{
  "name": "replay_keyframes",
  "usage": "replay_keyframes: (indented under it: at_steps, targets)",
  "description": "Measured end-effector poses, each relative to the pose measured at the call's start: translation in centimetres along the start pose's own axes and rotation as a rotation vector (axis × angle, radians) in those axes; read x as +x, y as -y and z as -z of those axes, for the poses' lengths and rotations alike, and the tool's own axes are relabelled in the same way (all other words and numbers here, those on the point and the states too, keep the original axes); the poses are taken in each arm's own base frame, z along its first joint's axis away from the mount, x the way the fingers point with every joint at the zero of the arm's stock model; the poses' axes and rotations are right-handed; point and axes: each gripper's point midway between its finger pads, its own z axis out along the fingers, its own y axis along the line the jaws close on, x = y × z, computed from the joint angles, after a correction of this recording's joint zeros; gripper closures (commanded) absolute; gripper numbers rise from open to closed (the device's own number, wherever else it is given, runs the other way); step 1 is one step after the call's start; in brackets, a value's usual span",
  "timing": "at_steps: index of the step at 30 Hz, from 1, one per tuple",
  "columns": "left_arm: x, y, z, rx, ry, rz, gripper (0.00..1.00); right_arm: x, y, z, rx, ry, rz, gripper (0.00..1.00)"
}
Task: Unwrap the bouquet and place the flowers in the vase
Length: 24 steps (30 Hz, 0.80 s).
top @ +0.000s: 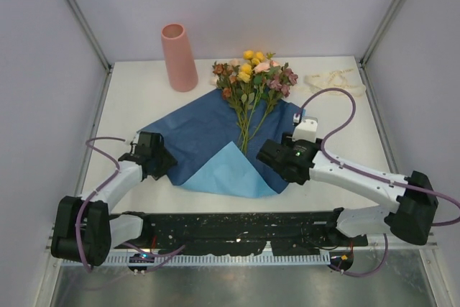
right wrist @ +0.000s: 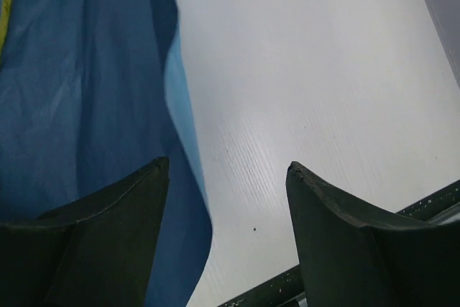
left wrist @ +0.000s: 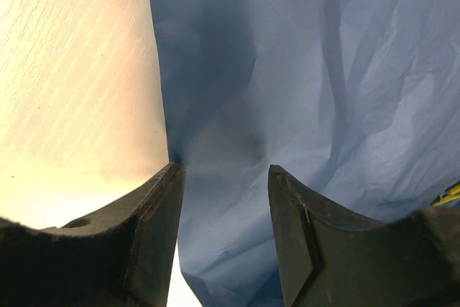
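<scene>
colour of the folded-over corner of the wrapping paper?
Light blue folded corner, paler than the dark blue paper around it. Clearest in the top external view.

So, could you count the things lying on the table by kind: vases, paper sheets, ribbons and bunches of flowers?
Vase: 1
Blue paper sheet: 1
Cream ribbon: 1
Bunch of flowers: 1
Total: 4

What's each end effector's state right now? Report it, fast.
Left end effector: open over the paper edge, holding nothing.
Right end effector: open, holding nothing.
</scene>
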Motion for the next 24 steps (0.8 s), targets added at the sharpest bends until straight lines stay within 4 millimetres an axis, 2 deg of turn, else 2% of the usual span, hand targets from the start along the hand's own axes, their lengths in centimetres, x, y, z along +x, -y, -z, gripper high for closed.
replay_keyframes:
  at_steps: [4, 7, 9, 12, 13, 15, 17, 19, 24]
  targets:
    - [0.0, 0.0, -0.1, -0.003, -0.006, -0.012, 0.46, 0.9, 2.7, 0.8, 0.017, -0.042, -0.095, 0.29]
    - [-0.1, 0.2, -0.2, 0.0, -0.013, -0.032, 0.46, 0.3, 3.5, 1.4, 0.026, -0.043, -0.161, 0.28]
    - [0.0, 0.3, -0.2, 0.003, -0.016, -0.044, 0.46, -1.5, 3.4, 2.4, 0.001, -0.03, -0.217, 0.27]
    - [0.0, 0.3, -0.1, 0.009, -0.019, -0.059, 0.46, -5.6, 2.6, 4.4, -0.078, 0.011, -0.299, 0.26]
    - [0.1, 0.4, 0.0, 0.013, -0.023, -0.063, 0.45, -7.2, 2.1, 5.1, -0.131, 0.036, -0.307, 0.27]
    - [0.3, 0.7, 0.3, 0.036, -0.033, -0.075, 0.45, -9.2, 0.6, 6.2, -0.25, 0.071, -0.329, 0.35]
    - [0.4, 1.4, 0.8, 0.081, -0.043, -0.083, 0.45, -9.8, -1.4, 6.7, -0.4, 0.077, -0.33, 0.39]
    - [0.6, 2.6, 1.6, 0.152, -0.057, -0.097, 0.45, -9.2, -3.4, 5.9, -0.509, 0.053, -0.316, 0.41]
    - [1.1, 5.5, 3.5, 0.322, -0.083, -0.121, 0.45, -6.2, -8.6, 1.6, -0.688, -0.083, -0.215, 0.4]
